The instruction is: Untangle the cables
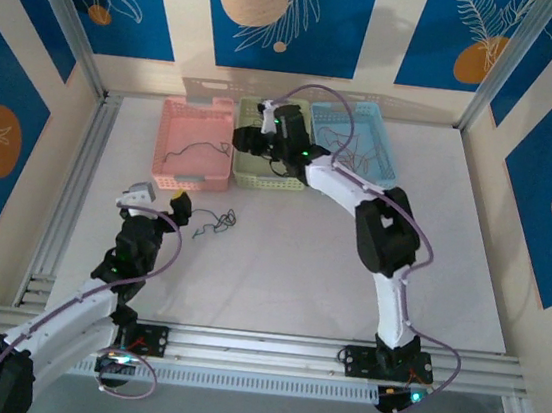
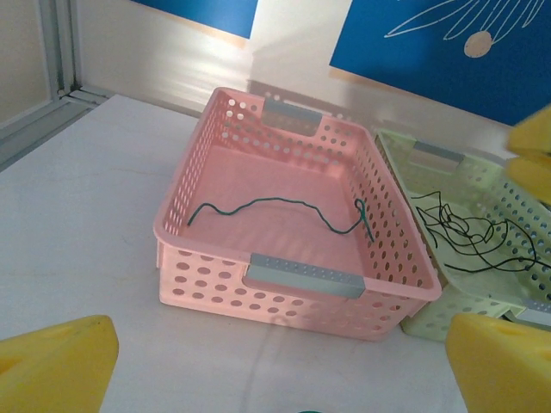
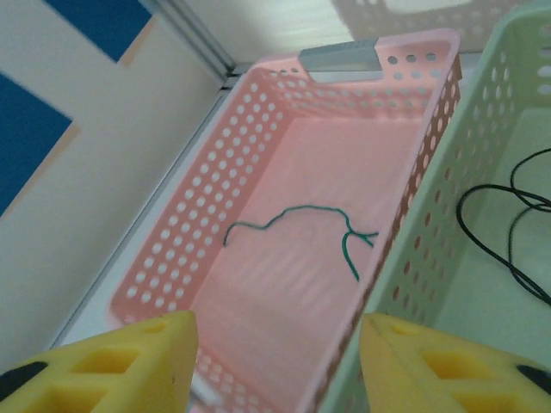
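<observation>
A small clump of thin dark cables point(image 1: 215, 223) lies on the white table. My left gripper point(image 1: 173, 204) hovers just left of it, open and empty, its yellow fingers point(image 2: 52, 366) spread wide toward the pink basket point(image 2: 258, 267). One greenish cable point(image 2: 275, 206) lies loose on that basket's floor. Black cables point(image 2: 469, 237) squiggle in the pale green basket point(image 2: 405, 151). My right gripper point(image 3: 280, 370) hangs over the wall between the pink basket point(image 3: 172, 249) and the green basket point(image 3: 448, 172), above the greenish cable point(image 3: 297, 225). Its yellow pads point(image 3: 129, 366) stand apart with nothing between them.
Three perforated baskets stand side by side at the back: pink point(image 1: 177, 114), green point(image 1: 245, 168) and blue point(image 1: 387, 160), the blue one with thin cables inside. Aluminium rails point(image 1: 77, 182) run along the table's left and near edges. Walls close in the sides.
</observation>
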